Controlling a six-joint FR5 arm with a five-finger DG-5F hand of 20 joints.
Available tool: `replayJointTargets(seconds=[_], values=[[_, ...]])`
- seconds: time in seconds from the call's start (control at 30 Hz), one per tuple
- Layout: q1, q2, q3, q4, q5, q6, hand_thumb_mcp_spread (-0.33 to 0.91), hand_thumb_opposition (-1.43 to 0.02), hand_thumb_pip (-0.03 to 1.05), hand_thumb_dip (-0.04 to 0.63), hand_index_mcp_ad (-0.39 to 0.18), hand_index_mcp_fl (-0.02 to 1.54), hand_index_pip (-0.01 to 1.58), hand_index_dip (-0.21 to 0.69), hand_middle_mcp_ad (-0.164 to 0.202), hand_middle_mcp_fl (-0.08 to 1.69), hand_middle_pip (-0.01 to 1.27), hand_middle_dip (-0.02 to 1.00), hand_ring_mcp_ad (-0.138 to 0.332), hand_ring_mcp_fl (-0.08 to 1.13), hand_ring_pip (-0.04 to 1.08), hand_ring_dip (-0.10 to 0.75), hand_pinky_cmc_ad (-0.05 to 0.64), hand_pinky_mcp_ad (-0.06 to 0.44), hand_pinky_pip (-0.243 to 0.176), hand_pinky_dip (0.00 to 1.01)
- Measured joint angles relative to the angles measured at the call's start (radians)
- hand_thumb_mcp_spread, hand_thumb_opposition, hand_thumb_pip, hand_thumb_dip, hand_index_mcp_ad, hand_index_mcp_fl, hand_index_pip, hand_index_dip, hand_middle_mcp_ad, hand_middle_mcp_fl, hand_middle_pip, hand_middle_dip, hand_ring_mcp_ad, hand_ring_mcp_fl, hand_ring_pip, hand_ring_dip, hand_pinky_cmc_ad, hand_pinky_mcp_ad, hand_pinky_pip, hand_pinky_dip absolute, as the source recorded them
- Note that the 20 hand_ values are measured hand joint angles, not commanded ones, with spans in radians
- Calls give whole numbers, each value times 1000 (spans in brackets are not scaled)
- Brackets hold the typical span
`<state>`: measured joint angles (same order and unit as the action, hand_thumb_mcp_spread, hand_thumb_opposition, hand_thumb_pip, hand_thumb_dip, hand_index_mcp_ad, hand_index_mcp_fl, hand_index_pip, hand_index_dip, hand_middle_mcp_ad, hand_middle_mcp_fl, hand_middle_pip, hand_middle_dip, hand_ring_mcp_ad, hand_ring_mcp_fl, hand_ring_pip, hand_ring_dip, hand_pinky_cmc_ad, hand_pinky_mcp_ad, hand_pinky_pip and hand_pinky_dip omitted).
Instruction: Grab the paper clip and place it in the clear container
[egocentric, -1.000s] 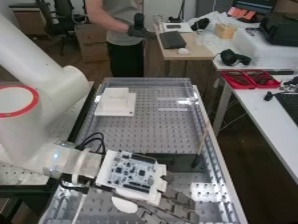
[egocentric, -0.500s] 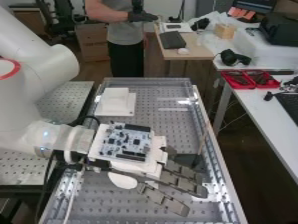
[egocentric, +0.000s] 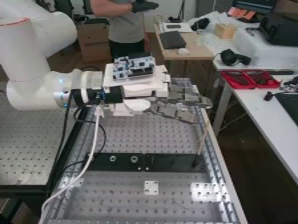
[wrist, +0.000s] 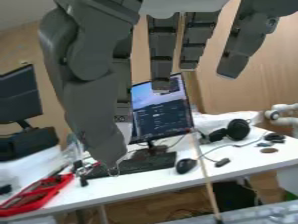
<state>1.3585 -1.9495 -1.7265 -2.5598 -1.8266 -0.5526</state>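
At the left of the high view we find the arm (egocentric: 46, 82), its wrist turned towards the right. A white cable (egocentric: 66, 186) runs from beneath it to the lower left. Right of these, at upper centre, the hand (egocentric: 183, 96) is above the perforated bench (egocentric: 120, 137), fingers extended towards the right of the frame; a circuit board (egocentric: 133, 69) is mounted over it. Well below the hand in the frame we note a black strip (egocentric: 174, 161) across the bench and a small white plate (egocentric: 151, 188). A thin stick (egocentric: 201, 144) stands at the right edge.

In the wrist view, the thumb is left of the straight fingers, well apart from most of them. We record the hand as open, with no firm grip visible. Just beside the thumb's tip, at lower left of centre, is a thin pale loop (wrist: 118, 170); we cannot tell whether it is the paper clip, nor whether it touches the thumb.

The paper clip's position and long axis therefore remain unconfirmed. In our judgement the coming move turns on that loop: if it hangs from the thumb, the clear container is next; otherwise, the pick remains.
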Motion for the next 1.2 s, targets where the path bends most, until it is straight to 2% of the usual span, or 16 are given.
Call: replayJointTargets(seconds=[0.23, 0.47, 0.7, 1.2], values=[[113, 5, -2, 22, 7, 50, 646, -937, 457, 265, -216, 698, 1232, 164, 65, 344, 122, 192, 84, 77, 120, 86, 312, 276, 66, 194], [203, -35, 24, 20, 11, 84, 646, -937, 457, 265, -216, 698, 1232, 164, 65, 344, 122, 192, 84, 77, 117, 86, 312, 276, 66, 194], [248, -90, 61, -14, 25, 94, 646, -937, 457, 265, -216, 698, 1232, 164, 65, 344, 122, 188, 86, 79, 117, 86, 312, 276, 66, 194], [303, -229, 176, -140, 65, 98, 646, -937, 457, 265, -216, 698, 1232, 164, 65, 344, 120, 188, 86, 80, 117, 86, 312, 278, 66, 194]])
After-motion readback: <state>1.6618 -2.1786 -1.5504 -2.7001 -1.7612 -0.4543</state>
